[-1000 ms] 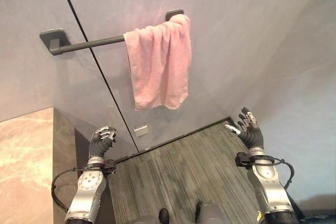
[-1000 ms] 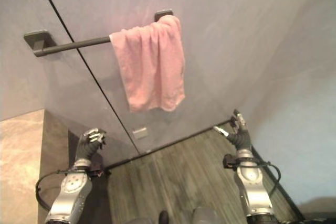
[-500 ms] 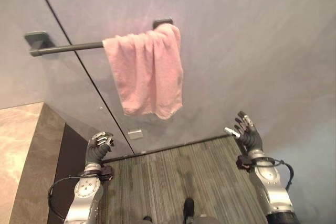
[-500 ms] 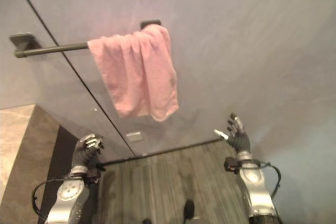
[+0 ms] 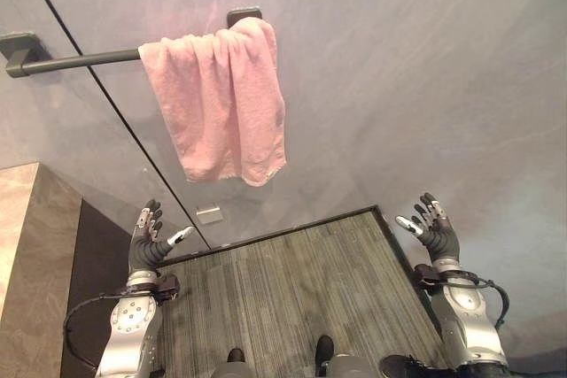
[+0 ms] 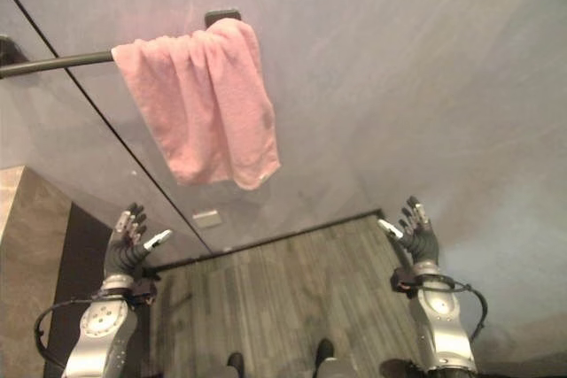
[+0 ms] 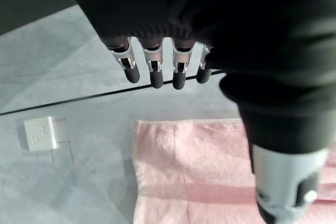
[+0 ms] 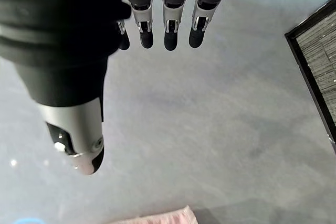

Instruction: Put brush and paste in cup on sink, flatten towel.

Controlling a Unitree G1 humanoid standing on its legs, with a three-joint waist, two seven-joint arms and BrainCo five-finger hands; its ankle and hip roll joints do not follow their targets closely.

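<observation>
Silver, dark-tipped fingers [image 7: 152, 69] are seen straight and spread on the left hand [image 5: 147, 241], with nothing held; the thumb stands apart. The right hand [image 5: 435, 227] is likewise released, its fingers [image 8: 167, 24] extended and empty. In the head views the left hand is raised at about 8 o'clock and the right at about 4 o'clock, both well apart from the cloth and below it.

The pink towel [image 5: 217, 99] is hung over the dark towel bar [image 5: 80, 60] at about 11 o'clock, bunched against the bar's right-hand bracket [image 5: 244, 16]. Vertical folds are gathered along its top, and the bare length of bar is left to its left. The towel's long axis runs downward from the bar, and the lower hem [image 5: 235, 173] points toward 6 o'clock, slanting a little lower toward its right corner. A small white wall plate [image 5: 210, 214] is set below it, above the striped floor [image 5: 301, 298]. A marbled counter edge [image 5: 22, 263] is visible at 9 o'clock.

Flattening the towel is judged to be the step in hand. It would be done well if both hands were lifted to the top edge, the gathered folds were taken near the bar, and the cloth were drawn leftward along the bar until the pleats were spread. A gentle sideways pull is advised, since a downward tug could drag the towel off.
</observation>
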